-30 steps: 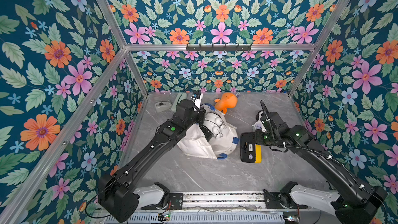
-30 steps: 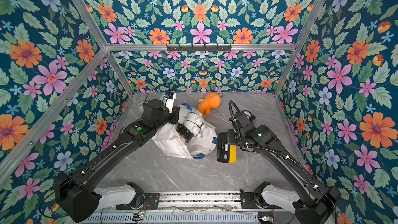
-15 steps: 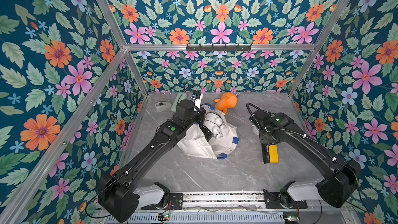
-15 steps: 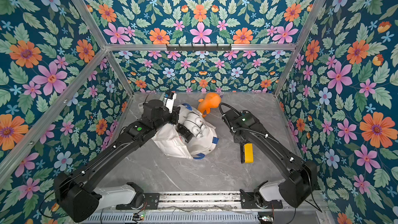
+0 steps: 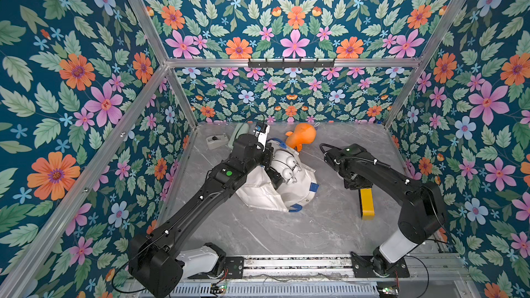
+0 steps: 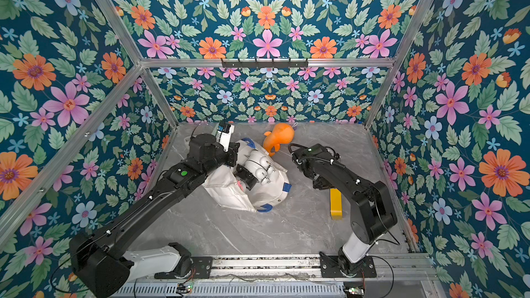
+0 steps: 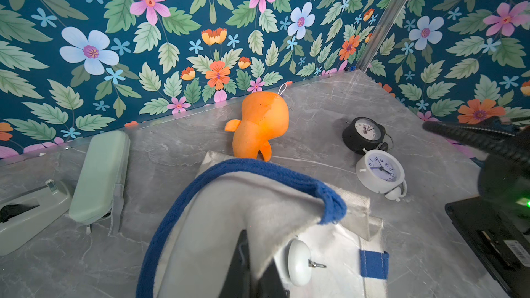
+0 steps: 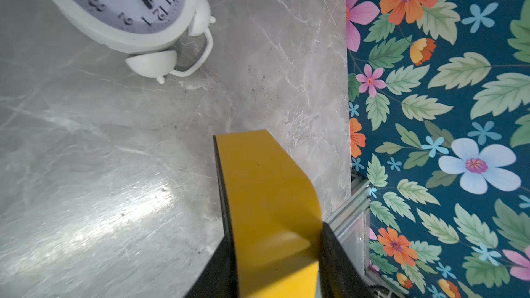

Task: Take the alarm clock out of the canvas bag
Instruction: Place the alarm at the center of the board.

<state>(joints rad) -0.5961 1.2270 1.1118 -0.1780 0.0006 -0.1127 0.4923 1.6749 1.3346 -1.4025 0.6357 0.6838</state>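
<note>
Left claw (image 7: 253,262) pinches the canvas bag (image 5: 258,193) tight. Right claw (image 8: 275,239) squeezes a yellow box (image 8: 258,173). If it slips, it might bump the white alarm clock (image 8: 120,1) just ahead.

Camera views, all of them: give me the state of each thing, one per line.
canvas bag: lying on table, rim pinched by shut left gripper.
yellow box: clamped in right gripper.
white clock in bag: bells showing at the mouth.
loose white clock: out, face up.
black alarm clock: out, dial showing.
glasses case: closed.
orange plush: lying down.
</note>
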